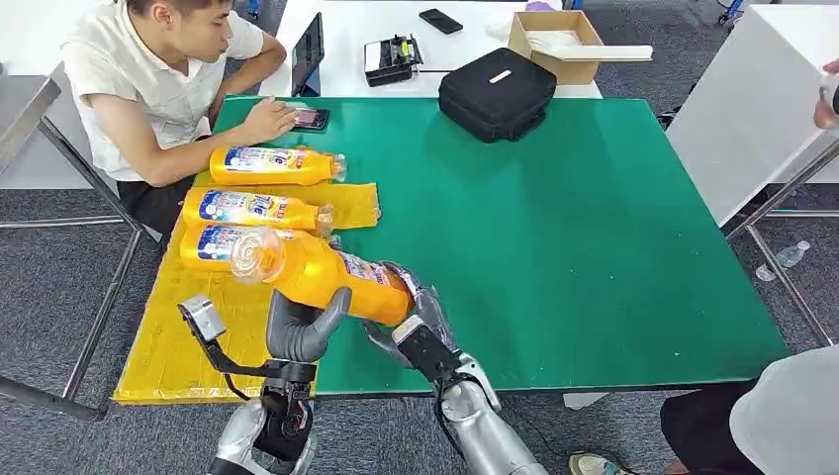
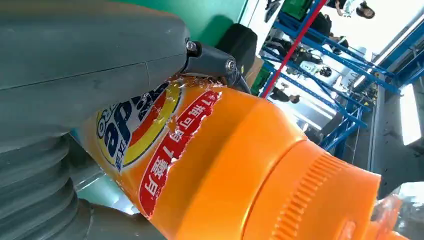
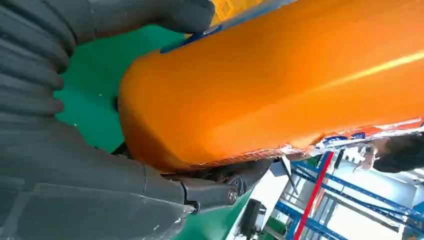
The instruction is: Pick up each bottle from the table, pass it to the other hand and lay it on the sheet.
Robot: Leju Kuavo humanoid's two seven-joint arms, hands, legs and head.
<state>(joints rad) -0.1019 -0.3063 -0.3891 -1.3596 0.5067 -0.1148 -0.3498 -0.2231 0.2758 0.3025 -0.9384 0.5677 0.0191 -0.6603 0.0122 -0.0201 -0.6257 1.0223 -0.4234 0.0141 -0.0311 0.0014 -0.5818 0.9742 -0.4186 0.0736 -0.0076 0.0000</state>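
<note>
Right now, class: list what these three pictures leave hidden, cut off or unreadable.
1. Third bottle on the sheet: head view, partly behind the held bottle.
2. Held bottle's label: left wrist view, partly behind the left hand.
3. Right hand: head view, fingers under the bottle.

Left hand (image 1: 302, 332): raised over the table edge, fingers curled up around an orange bottle (image 1: 317, 274). Right hand (image 1: 420, 322): beside it, wrapped around the same bottle's base.
</note>
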